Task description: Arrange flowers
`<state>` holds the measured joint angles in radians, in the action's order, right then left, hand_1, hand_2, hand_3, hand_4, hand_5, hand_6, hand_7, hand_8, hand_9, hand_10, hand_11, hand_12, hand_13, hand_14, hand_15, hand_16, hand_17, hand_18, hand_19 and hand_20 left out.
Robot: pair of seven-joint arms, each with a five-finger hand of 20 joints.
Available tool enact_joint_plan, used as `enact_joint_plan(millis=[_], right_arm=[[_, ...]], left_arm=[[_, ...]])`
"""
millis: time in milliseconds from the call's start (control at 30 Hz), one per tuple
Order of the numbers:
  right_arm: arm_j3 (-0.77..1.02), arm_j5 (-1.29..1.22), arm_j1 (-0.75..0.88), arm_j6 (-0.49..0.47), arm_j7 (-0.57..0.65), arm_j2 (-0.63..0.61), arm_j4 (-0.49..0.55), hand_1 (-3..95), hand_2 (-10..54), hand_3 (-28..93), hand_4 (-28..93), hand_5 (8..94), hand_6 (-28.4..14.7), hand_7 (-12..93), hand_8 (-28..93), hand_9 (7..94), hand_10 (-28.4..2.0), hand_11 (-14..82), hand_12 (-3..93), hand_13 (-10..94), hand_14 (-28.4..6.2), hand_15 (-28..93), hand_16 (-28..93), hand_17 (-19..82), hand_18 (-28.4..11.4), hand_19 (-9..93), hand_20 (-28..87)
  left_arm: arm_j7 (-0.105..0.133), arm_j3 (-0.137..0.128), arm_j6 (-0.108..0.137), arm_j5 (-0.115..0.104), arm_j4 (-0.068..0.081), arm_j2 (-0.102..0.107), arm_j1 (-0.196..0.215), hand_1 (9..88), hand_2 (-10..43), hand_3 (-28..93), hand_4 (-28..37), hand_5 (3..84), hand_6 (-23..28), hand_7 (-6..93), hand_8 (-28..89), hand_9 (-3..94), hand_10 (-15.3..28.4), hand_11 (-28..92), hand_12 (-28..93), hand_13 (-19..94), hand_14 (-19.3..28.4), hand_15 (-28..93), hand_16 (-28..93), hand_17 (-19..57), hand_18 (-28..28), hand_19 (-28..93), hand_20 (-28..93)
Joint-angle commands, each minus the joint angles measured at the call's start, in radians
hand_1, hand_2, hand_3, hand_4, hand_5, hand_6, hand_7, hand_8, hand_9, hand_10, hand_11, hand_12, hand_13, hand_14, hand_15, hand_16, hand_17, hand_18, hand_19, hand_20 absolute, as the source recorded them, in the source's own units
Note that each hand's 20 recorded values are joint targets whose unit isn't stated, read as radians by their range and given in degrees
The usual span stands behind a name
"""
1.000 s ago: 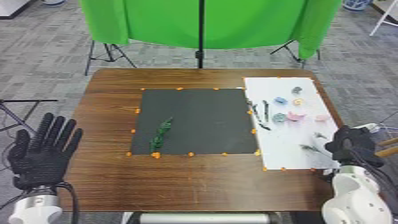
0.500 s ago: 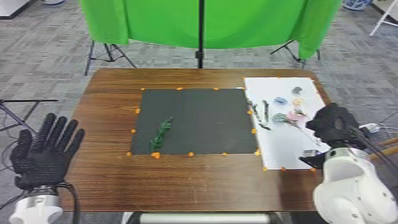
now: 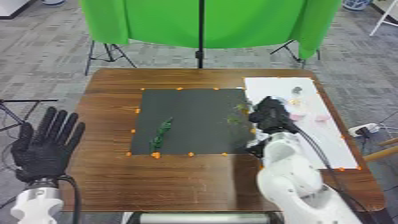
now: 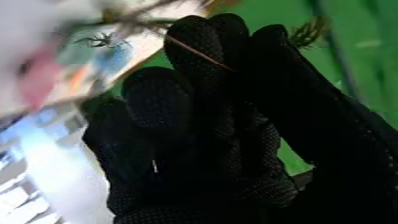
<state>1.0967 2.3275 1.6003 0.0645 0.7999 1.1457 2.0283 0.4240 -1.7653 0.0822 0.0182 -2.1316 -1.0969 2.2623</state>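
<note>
While the left hand (image 3: 43, 157) has straight fingers, the right hand (image 3: 270, 116) has its fingers round a slender brownish-stemmed sprig (image 3: 234, 120) with wispy green tufts.

Wears black fabric on both left hand (image 3: 43, 152) and right hand (image 3: 270, 114), matt and covered in a fine dotted, mesh-like texture, with paler stitching along one edge in the right wrist view. Has smooth, glossy white shells with rounded contours on left arm (image 3: 39, 204) and right arm (image 3: 289, 170). Carries a thin black cable (image 3: 76, 197) beside the left wrist and dark cabling (image 3: 317, 149) along the right forearm
</note>
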Motion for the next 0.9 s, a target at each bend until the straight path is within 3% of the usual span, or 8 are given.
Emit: enact_joint_plan(millis=[33,200,267,400,600,700,900], right_arm=[[-0.143,-0.016,-0.116,-0.016,-0.032,0.141,-0.099,47.5,-9.5,83,-21,74.8,-4.7,42,15,82.1,-15.2,32.8,36.7,73,-13.8,71,27,48,-24.1,93,65],[-0.222,0.01,-0.156,-0.018,-0.02,0.195,-0.159,47.5,-9.5,83,-20,74.8,-4.7,42,15,81.9,-15.4,33.2,36.3,73,-14.0,71,27,48,-24.3,93,65],[-0.253,0.003,-0.16,0.013,0.0,0.213,-0.173,47.3,-9.5,83,-20,74.7,-4.6,42,15,81.9,-15.5,33.3,36.1,73,-14.1,71,27,48,-24.5,93,64],[-0.27,0.028,-0.146,0.011,0.012,0.259,-0.207,46.6,-9.5,83,-20,74.5,-4.4,43,15,81.6,-15.9,33.7,35.5,73,-14.3,71,27,48,-24.9,93,64],[-0.278,0.065,-0.121,0.004,0.023,0.301,-0.243,46.9,-9.5,84,-21,73.8,-4.9,43,16,80.9,-16.3,34.5,35.0,73,-14.8,72,27,48,-25.2,93,65],[-0.271,0.084,-0.117,-0.005,0.034,0.316,-0.268,46.6,-9.5,84,-21,73.4,-4.9,44,16,80.4,-16.4,34.7,34.8,73,-14.9,72,27,48,-25.3,93,65],[-0.265,0.085,-0.095,-0.013,0.034,0.317,-0.271,44.9,-9.5,84,-20,69.3,-5.3,49,14,76.4,-18.2,35.6,32.6,70,-16.2,73,26,47,-25.6,93,64]], left_arm=[[-0.032,0.035,0.008,-0.003,0.027,0.04,-0.068,25.3,14.3,75,-28.3,43.5,9.0,8.7,-9,37.1,13.3,15,8,28,14.4,24,-5,-7.6,13.5,31,12],[-0.052,0.047,0.015,-0.01,0.034,0.055,-0.088,25.3,14.4,75,-28.3,43.5,9.1,8.8,-9,37.2,13.2,15,8,28,14.4,24,-5,-7.6,13.5,31,12],[-0.049,0.055,0.005,-0.012,0.039,0.067,-0.097,25.2,14.3,75,-28.3,43.5,9.1,8.7,-9,37.3,13.3,15,8,28,14.4,24,-5,-7.6,13.5,31,12],[-0.059,0.076,0.013,-0.011,0.046,0.084,-0.126,25.3,14.1,75,-28.3,43.5,9.0,8.5,-9,37.4,13.3,15,8,28,14.4,24,-5,-7.6,13.5,30,12],[-0.084,0.097,0.036,-0.013,0.051,0.089,-0.136,25.4,14.0,75,-28.3,43.4,9.0,8.4,-9,37.5,13.2,15,8,28,14.4,24,-5,-7.5,13.5,30,12],[-0.098,0.11,0.037,-0.014,0.062,0.096,-0.16,25.5,14.0,75,-28.3,43.3,9.0,8.5,-9,37.5,13.3,15,8,28,14.4,24,-5,-7.5,13.5,30,12],[-0.09,0.116,0.027,-0.014,0.062,0.092,-0.155,25.5,13.9,75,-28.3,43.3,9.0,8.5,-9,37.5,13.6,15,8,28,14.4,24,-5,-7.5,13.5,30,12]])
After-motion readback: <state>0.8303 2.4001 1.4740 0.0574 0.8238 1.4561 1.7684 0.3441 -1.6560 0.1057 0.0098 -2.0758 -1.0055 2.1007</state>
